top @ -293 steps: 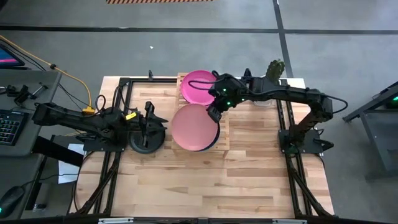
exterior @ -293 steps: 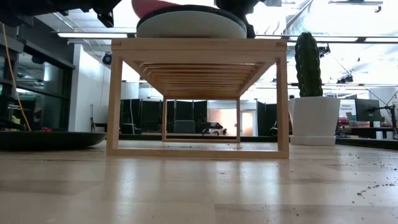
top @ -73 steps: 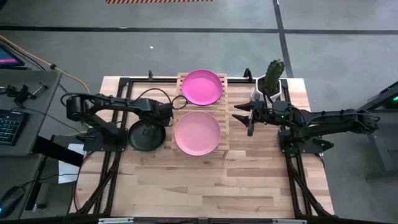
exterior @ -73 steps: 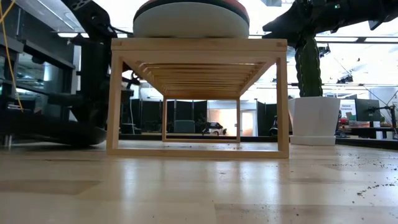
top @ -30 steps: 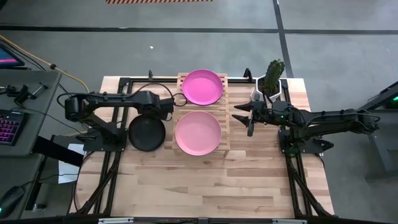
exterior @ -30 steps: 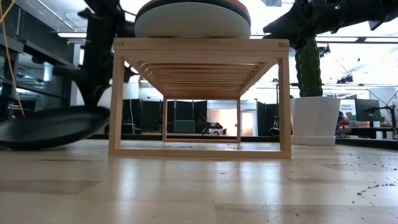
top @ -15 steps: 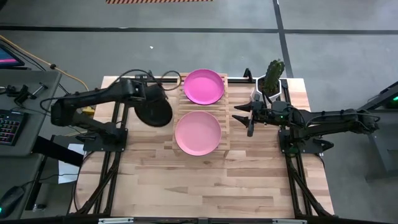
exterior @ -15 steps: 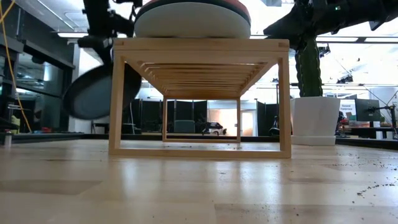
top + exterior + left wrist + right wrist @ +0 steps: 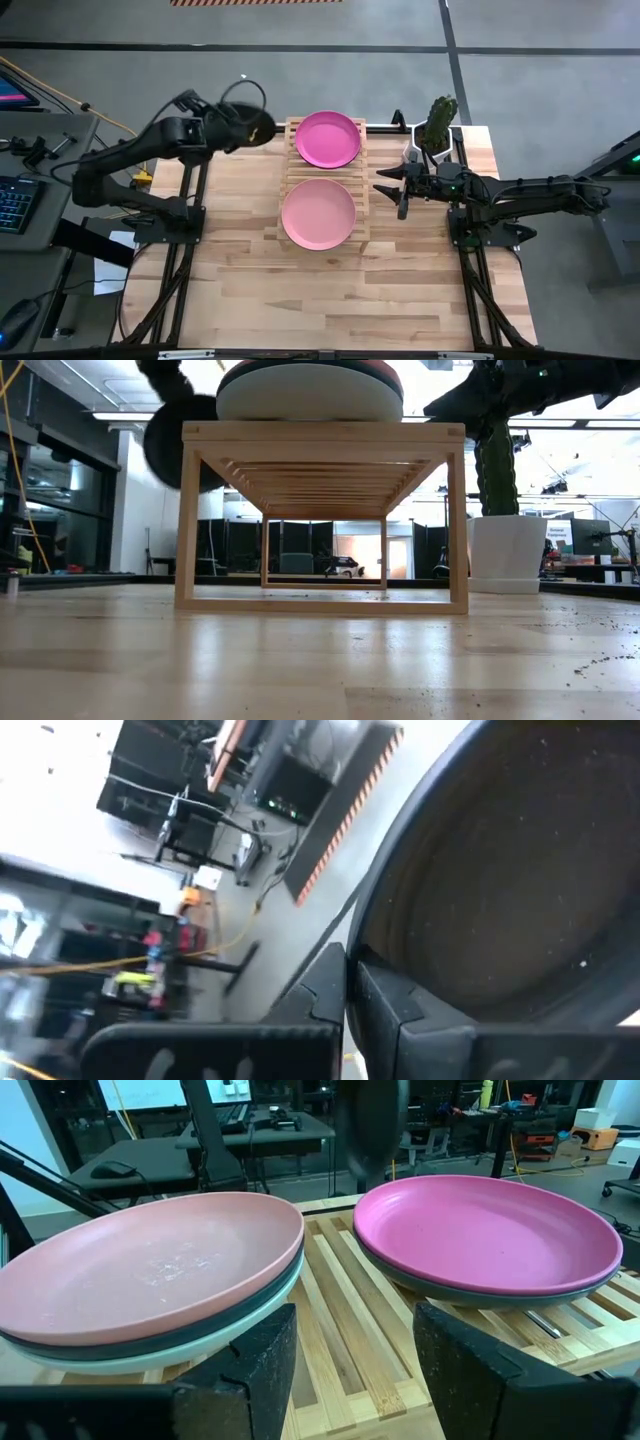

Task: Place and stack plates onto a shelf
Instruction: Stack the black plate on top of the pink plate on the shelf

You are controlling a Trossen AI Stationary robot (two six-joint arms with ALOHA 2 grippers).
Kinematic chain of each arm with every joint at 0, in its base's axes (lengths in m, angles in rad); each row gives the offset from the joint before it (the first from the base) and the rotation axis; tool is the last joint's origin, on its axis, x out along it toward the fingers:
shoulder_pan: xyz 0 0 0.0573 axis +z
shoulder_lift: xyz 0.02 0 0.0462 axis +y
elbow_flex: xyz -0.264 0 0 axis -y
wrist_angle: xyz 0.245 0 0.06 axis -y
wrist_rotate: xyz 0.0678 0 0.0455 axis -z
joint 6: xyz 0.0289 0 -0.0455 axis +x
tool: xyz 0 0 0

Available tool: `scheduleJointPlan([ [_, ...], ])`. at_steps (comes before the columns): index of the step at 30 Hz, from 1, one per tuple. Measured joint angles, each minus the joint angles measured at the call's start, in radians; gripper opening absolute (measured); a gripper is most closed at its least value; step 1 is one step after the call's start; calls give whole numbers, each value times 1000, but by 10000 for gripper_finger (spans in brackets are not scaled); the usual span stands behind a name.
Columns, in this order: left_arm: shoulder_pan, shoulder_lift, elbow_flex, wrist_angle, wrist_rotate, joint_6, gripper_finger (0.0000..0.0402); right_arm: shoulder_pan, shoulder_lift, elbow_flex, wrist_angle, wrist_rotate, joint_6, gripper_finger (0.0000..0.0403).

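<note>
Left fingers (image 9: 345, 1010) clamp black plate (image 9: 245, 127) aloft, tilted; right fingers (image 9: 340, 1380) apart.

no readable text, labels, brands or numbers in any view, only an orange-and-black striped hazard strip (image 9: 255, 2) on the floor beyond the table, bearing no lettering

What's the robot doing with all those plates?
It's stacking plates on a wooden shelf. The left gripper is shut on a black plate, holding it in the air beside the shelf. A pink plate and a magenta plate already top two stacks there. The right gripper waits open on the shelf's other side.
</note>
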Motion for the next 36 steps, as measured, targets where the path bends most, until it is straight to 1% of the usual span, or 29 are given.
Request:
scheduleJointPlan([
  [3, 0, -9, 54, 72, 0, -20, 0, 0, 0, 0, 1, 0, 0, 185],
  [5, 0, -14, 89, 156, 0, -39, 0, 0, 0, 0, 4, 0, 0, 185],
  [7, 0, -15, 130, 259, 37, -71, 0, 0, 0, 0, 10, 0, 0, 185],
  [9, 5, -15, 164, 375, 134, -81, 0, 0, 0, 0, 16, 0, 0, 185],
  [12, 23, -7, 196, 544, 331, -101, 0, 0, 0, 0, 23, 0, 0, 185],
  [14, 26, 16, 215, 615, 421, -133, 0, 0, 0, 0, 23, 0, 0, 185],
  [15, 28, 35, 227, 624, 455, -152, 0, 0, 0, 0, 23, 0, 0, 185],
  [19, 33, 134, 289, 612, 533, -194, 0, 0, 0, 0, 23, 0, 0, 185],
  [23, 34, 258, 362, 568, 600, -204, 0, 0, 0, 0, 23, 0, 0, 185],
  [26, 46, 355, 453, 477, 650, -212, 0, 0, 0, 0, 22, 0, 0, 185],
  [32, 129, 529, 710, 208, 851, -317, 0, 0, 0, 0, 5, 0, -5, 185],
  [36, 179, 623, 814, 83, 939, -355, 0, 0, 0, 0, 0, 0, -18, 185],
])
